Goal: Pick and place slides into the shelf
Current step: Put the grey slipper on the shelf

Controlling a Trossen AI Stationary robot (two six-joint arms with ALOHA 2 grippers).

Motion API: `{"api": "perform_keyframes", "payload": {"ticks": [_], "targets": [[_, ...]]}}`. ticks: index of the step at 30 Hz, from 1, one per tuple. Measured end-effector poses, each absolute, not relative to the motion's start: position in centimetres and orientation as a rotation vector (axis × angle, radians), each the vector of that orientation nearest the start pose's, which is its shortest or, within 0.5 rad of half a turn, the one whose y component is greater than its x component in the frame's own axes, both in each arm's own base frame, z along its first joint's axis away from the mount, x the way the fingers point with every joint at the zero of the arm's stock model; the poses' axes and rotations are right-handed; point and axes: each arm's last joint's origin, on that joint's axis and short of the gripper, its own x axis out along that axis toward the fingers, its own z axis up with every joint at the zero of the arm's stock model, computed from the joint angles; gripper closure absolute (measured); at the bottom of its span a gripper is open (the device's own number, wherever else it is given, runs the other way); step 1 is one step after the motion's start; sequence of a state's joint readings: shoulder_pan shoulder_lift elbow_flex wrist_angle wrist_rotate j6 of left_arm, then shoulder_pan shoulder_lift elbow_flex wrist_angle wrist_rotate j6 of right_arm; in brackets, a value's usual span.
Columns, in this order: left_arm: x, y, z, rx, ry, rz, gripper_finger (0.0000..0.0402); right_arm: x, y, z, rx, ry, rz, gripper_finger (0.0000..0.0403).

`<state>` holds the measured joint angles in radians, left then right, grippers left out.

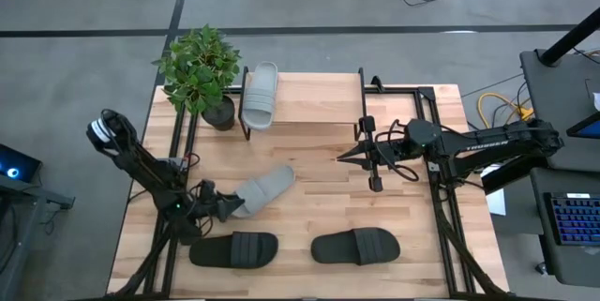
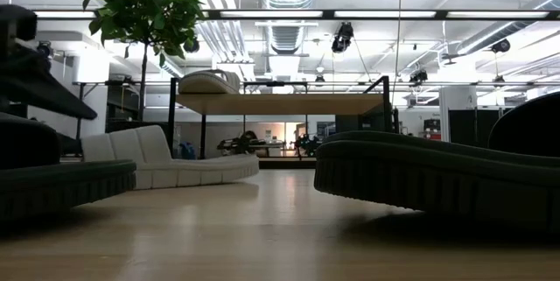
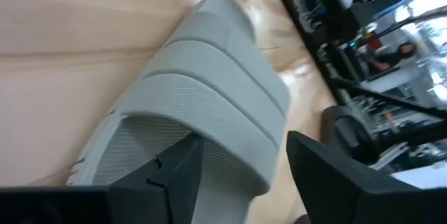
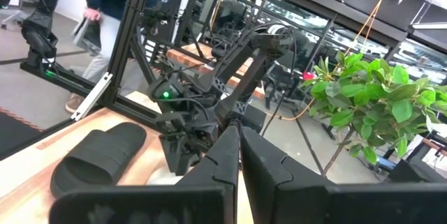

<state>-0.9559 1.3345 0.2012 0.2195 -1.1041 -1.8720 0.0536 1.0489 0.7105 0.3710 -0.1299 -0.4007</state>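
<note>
One grey slide already placed on shelf; second grey slide lain on tabletop mid-left, two black slides along near edge. Left claw spread, toe end of grey slide straddled, one finger seen under strap; nothing pinched yet. Right claw pressed together, hovered mid-tabletop near shelf front. Risks judged: shallow grip on soft strap, slide swung or dropped in lift. Plant crowded against shelf's left end; black slide just beside left arm.
</note>
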Motion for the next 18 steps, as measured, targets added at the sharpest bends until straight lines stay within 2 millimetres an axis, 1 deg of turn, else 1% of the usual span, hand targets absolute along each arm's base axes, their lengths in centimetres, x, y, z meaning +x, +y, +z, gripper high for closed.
{"api": "perform_keyframes", "payload": {"ticks": [3, 5, 8, 9, 10, 18], "targets": [[11.78, -11.94, 9.73, -1.017, 0.184, 0.479, 0.0254, 23.53, 1.64, 31.08, -0.401, -0.069, 0.174, 0.0394], [11.78, -11.94, 9.61, -0.996, 0.190, 0.480, 0.0295, 23.52, 1.65, 31.08, -0.401, -0.069, 0.175, 0.0394], [11.77, -11.93, 9.50, -0.935, 0.204, 0.474, 0.0369, 23.52, 1.64, 31.08, -0.400, -0.069, 0.175, 0.0394], [11.78, -11.94, 9.51, -0.922, 0.207, 0.472, 0.0384, 23.53, 1.64, 31.08, -0.401, -0.069, 0.175, 0.0394], [11.78, -11.94, 9.53, -0.904, 0.211, 0.468, 0.0391, 23.53, 1.64, 31.08, -0.400, -0.069, 0.175, 0.0394], [12.03, -12.23, 10.31, -0.828, 0.190, 0.447, 0.0400, 23.52, 1.64, 31.08, -0.393, -0.068, 0.175, 0.0394]]}}
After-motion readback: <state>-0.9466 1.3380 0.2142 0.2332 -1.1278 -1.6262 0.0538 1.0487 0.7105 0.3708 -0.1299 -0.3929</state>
